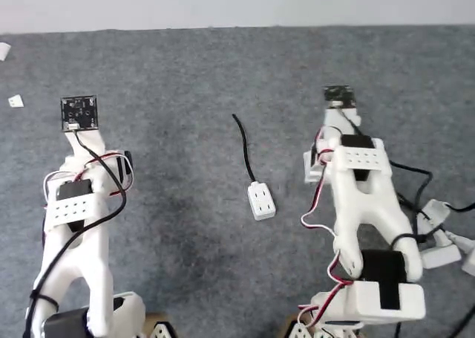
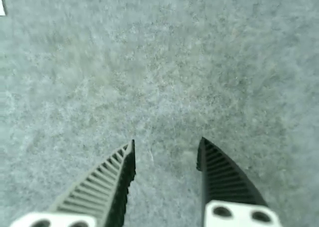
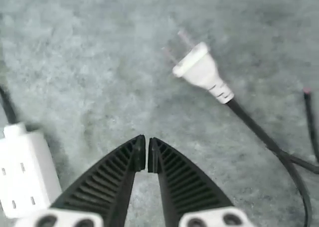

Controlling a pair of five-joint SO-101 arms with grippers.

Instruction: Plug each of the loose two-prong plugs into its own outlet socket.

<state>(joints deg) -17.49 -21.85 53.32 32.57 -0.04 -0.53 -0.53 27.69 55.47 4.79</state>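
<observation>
Opening the right gripper [image 3: 147,156] comes first: its fingers are pressed together, just beside the strip [image 3: 22,174]. Plug [image 3: 198,70] lies farther out, near the strip; pinch the white body, keep prongs clear. Left gripper [image 2: 167,159] spread, well apart from the strip.

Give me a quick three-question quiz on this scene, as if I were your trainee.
1. Fill in: the left pincer has its jaws ____.
2. True or false: the right pincer is shut and holds nothing.
3. The white plug is: A, lying loose on the carpet; B, held in the left pincer; C, held in the right pincer.

Key: 1 open; 2 true; 3 A.
</observation>
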